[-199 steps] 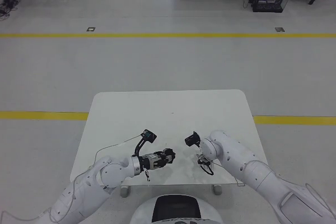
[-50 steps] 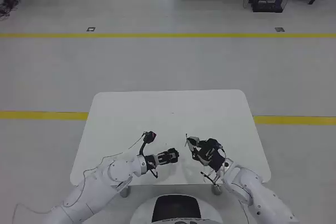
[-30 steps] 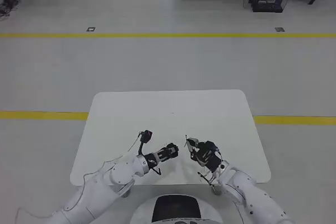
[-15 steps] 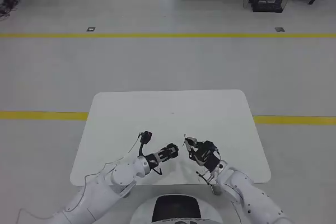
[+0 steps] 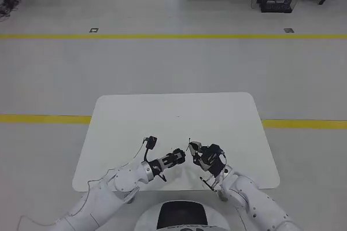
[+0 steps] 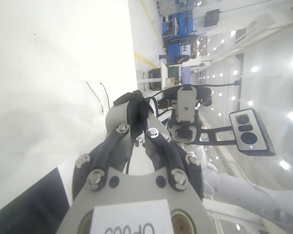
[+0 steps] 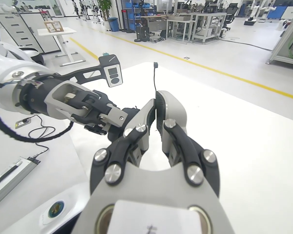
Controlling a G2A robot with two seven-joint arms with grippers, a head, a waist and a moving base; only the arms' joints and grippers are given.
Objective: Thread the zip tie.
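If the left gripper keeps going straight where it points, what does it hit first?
Probably the right gripper, shut on the zip tie: the left gripper points at its near finger from close by. Whether they touch is unclear.

A white label [image 6: 130, 216] on the base of the left end effector [image 6: 136, 105] carries dark print, upside down and cut off by the frame edge, so it cannot be read in full. A second label [image 7: 152, 218] on the right end effector [image 7: 156, 103] shows one partial mark. A far blue board [image 6: 178, 49] bears lettering too small to make out.
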